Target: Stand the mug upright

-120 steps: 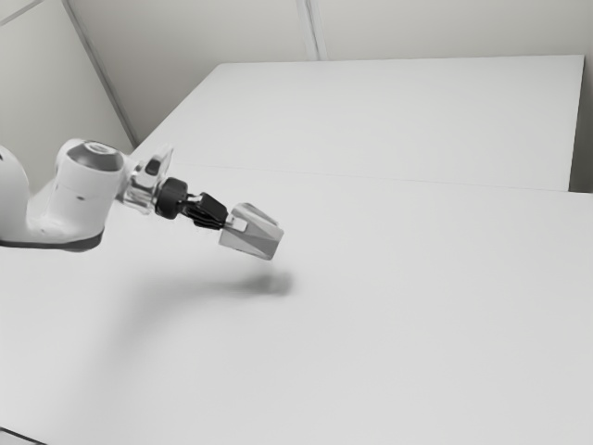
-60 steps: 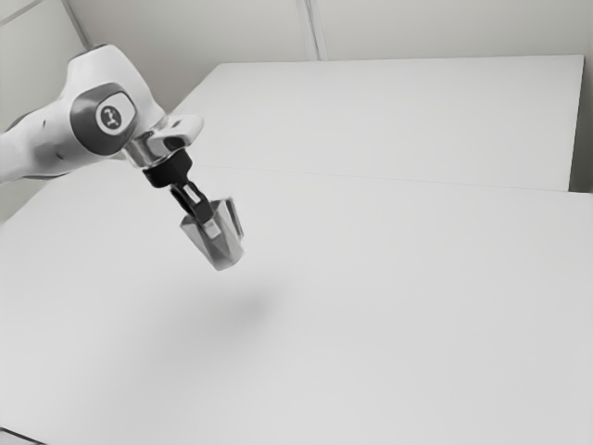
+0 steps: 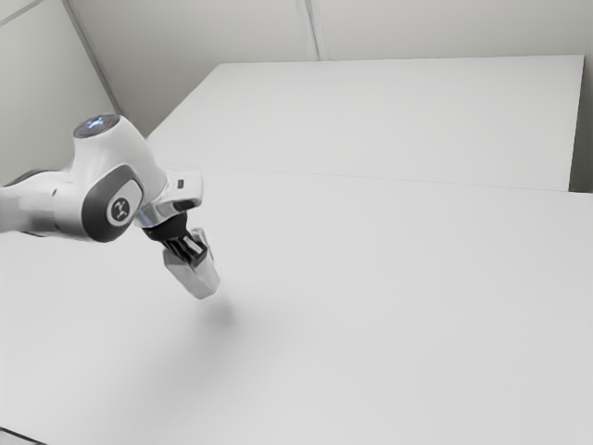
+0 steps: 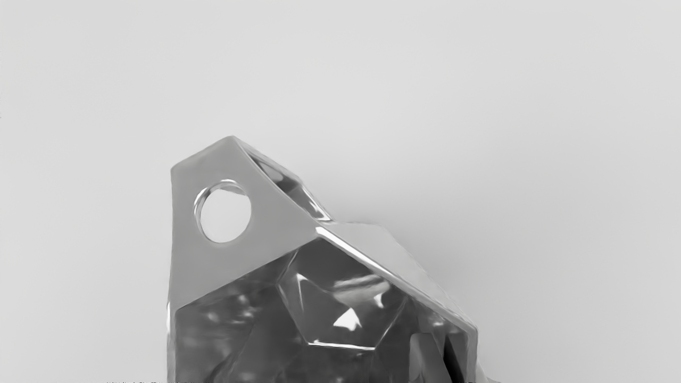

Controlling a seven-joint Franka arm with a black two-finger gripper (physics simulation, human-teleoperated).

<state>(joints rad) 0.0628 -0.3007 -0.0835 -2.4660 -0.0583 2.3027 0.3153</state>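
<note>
While the mug [image 3: 193, 278] is held tilted above the table [image 3: 371, 324], clamped between the fingers [image 3: 193, 247], its base should be levelled first, then lowered gently until seated flat, before the grip is eased.

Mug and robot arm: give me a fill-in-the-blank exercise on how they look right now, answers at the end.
The mug is tilted rather than ____. The hole through its handle is ____ in shape. The gripper closed on the mug is ____ in color. The arm reaches in from the exterior view's ____.
Missing words: upright; round; black; left.
</note>
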